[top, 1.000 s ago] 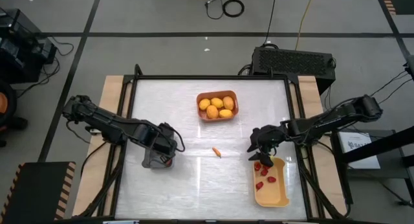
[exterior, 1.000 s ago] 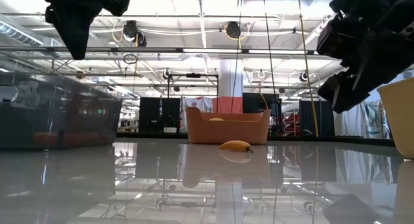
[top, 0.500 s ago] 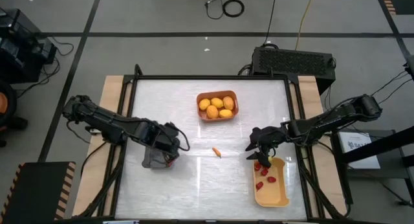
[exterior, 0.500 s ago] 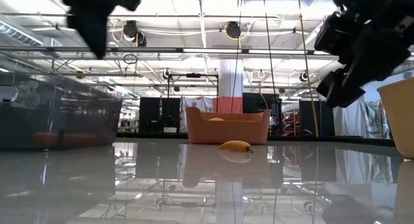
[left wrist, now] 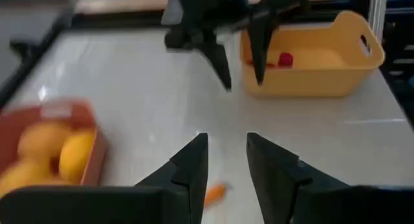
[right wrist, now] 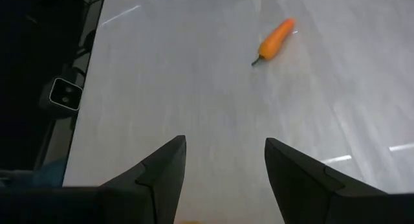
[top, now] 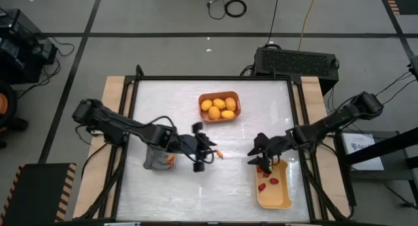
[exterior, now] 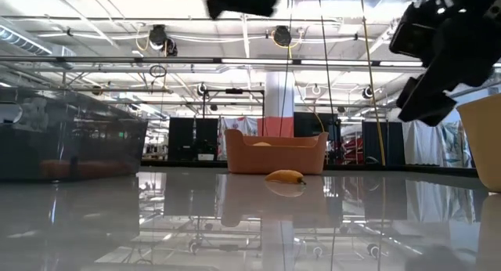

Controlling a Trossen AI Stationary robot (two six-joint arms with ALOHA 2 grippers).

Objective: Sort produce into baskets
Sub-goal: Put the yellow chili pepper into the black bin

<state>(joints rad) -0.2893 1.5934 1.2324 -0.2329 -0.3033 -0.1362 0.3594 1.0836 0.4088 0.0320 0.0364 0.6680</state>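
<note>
Left gripper (top: 208, 155), fingers spread and empty, hovers just beside the orange chili (top: 219, 154) on the table, while the right gripper (top: 260, 155), also spread, hangs beyond it.

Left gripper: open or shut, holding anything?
Open, empty. The left gripper shows bare table between its fingers, and the orange chili lies loose on the table just ahead.

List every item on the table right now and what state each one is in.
Left gripper: open, by the orange chili.
Right gripper: open, at the yellow basket's end.
Orange chili: lying loose on the table.
Orange basket: holds yellow fruits.
Yellow basket: holds red pieces.
</note>
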